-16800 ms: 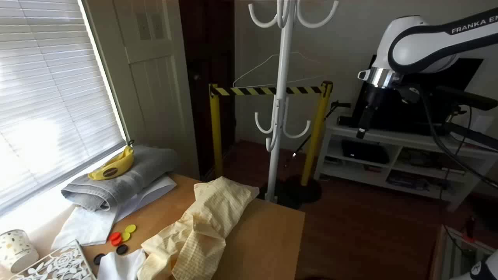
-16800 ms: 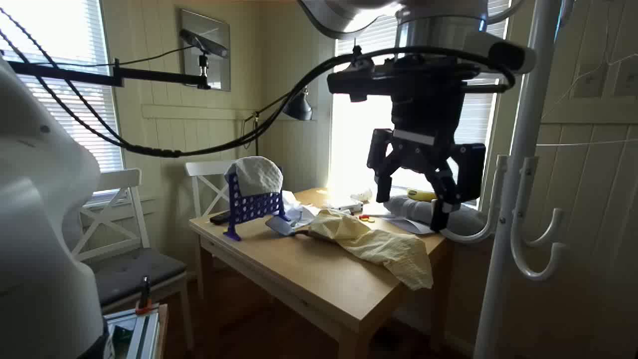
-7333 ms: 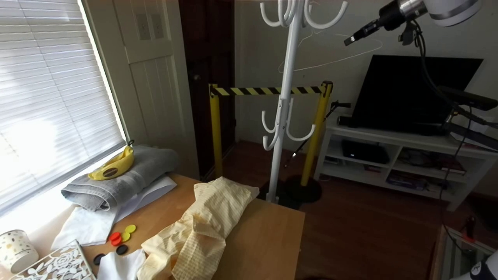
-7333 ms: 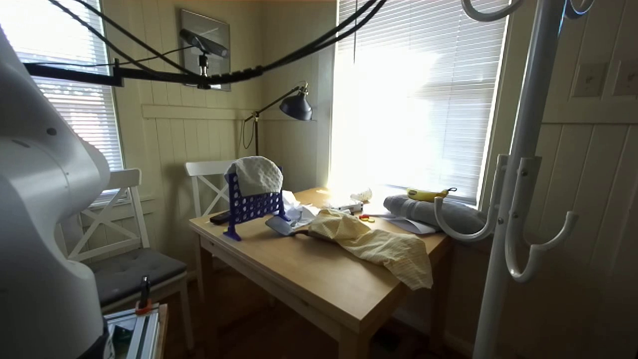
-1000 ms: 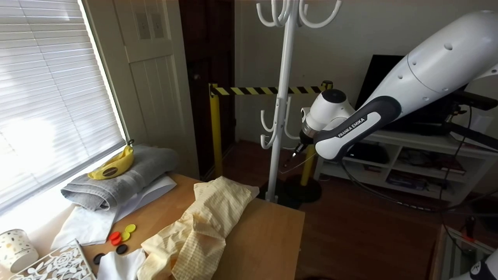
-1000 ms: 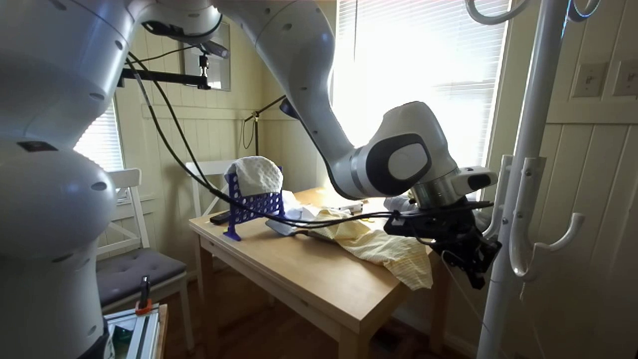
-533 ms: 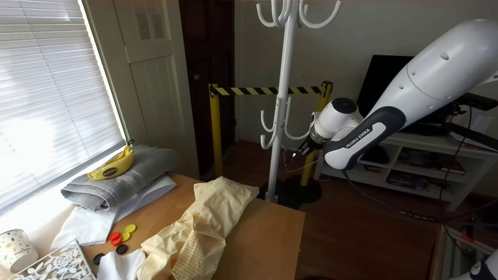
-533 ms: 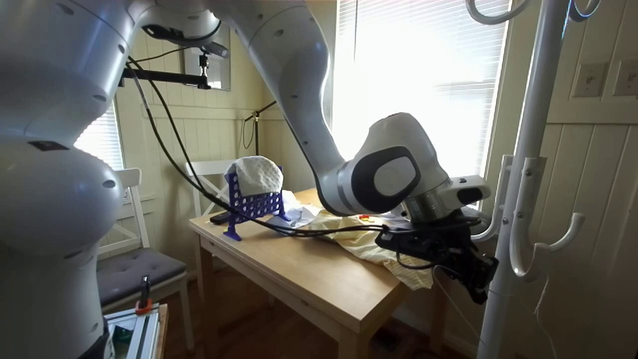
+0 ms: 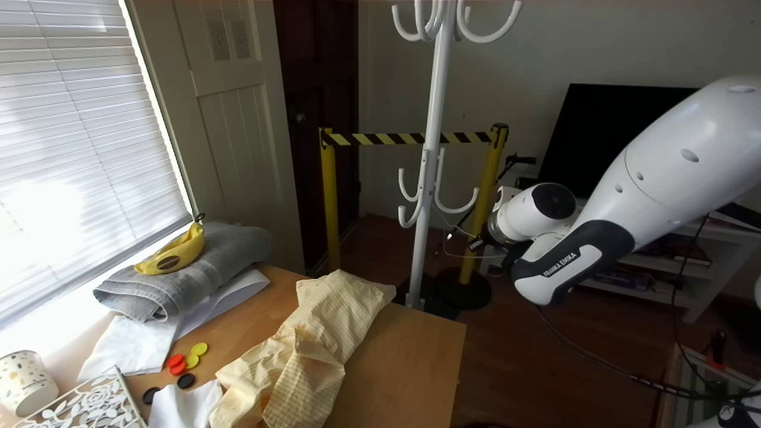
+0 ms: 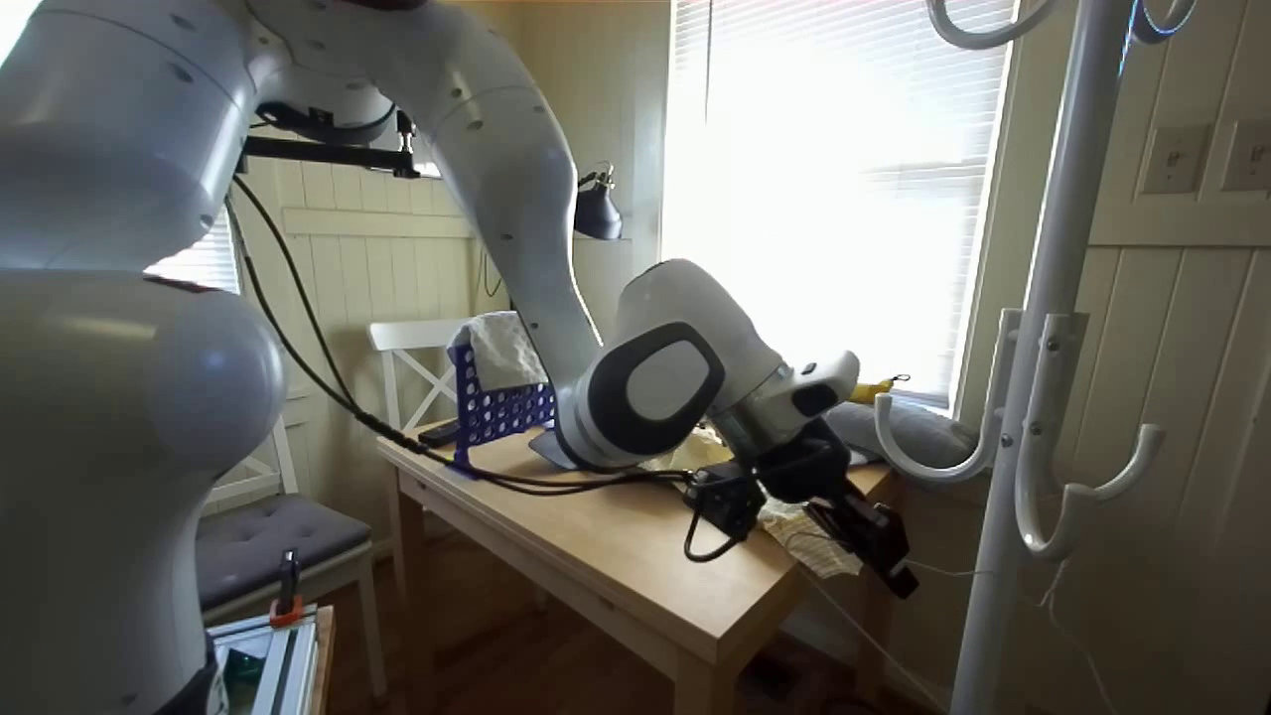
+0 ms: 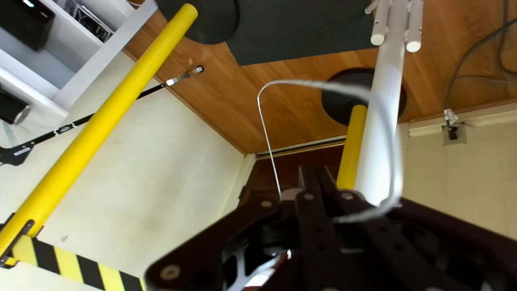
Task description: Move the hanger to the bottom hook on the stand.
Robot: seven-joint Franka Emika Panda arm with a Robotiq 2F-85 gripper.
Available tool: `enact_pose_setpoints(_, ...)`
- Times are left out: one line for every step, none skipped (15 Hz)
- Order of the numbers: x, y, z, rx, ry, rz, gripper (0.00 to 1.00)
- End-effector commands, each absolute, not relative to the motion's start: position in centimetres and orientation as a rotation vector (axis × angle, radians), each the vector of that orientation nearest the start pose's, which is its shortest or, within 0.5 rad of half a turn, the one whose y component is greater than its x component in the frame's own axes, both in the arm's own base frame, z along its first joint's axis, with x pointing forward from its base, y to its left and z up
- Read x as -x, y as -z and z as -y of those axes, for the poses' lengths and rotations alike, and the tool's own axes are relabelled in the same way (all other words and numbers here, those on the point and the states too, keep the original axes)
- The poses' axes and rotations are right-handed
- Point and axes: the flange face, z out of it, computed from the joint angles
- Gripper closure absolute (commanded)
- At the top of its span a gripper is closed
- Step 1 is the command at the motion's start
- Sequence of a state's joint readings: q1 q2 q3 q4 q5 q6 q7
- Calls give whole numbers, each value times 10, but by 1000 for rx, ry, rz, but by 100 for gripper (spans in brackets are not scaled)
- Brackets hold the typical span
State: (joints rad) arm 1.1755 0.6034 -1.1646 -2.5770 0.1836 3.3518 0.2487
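Observation:
The white stand (image 9: 437, 101) has two tiers of curved hooks; a lower hook (image 9: 458, 210) shows on the gripper's side. The hanger (image 11: 323, 85) is thin white wire, looping wide in the wrist view into the gap between the fingers. My gripper (image 11: 317, 169) is shut on this wire. In an exterior view the gripper (image 10: 899, 576) stands low, away from the pole, and wire stretches between them. The hanger's twisted neck (image 10: 1053, 586) hangs just below a front lower hook (image 10: 1028, 497); whether it loops over that hook is hidden.
Yellow posts (image 9: 484, 190) with striped tape (image 9: 380, 139) stand behind the pole. A wooden table (image 9: 410, 356) with a yellow cloth (image 9: 315, 333) lies close by. A white shelf with a television (image 9: 618, 137) stands behind the arm.
Over the last second the gripper has drawn back from the pole, pulling the wire along. In the oldest frames the gripper was open and the hanger hung at the stand's upper tier.

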Motion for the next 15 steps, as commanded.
enact_pose_setpoints(-449,-241,31,3321,1284,-591,100)
enact_pose_setpoints(-439,-240,31,3304,1315,-669,100)
enact_pose_setpoints(-430,-238,33,3284,1327,-728,100)
enact_pose_setpoints(-424,-236,34,3273,1346,-775,100)
enact_pose_setpoints(-419,-235,34,3267,1366,-802,100)
enact_pose_setpoints(-416,-234,35,3262,1386,-824,100)
enact_pose_setpoints(-414,-232,33,3268,1389,-820,100)
enact_pose_setpoints(-418,-229,30,3312,1359,-767,100)
enact_pose_setpoints(-420,-227,27,3346,1342,-721,100)
enact_pose_setpoints(-425,-223,23,3385,1322,-675,100)
enact_pose_setpoints(-428,-220,20,3414,1296,-629,100)
enact_pose_setpoints(-430,-219,16,3434,1265,-590,97)
enact_pose_setpoints(-433,-217,13,3447,1242,-554,72)
enact_pose_setpoints(-435,-216,9,3459,1231,-524,72)
enact_pose_setpoints(-437,-215,5,3465,1224,-500,68)
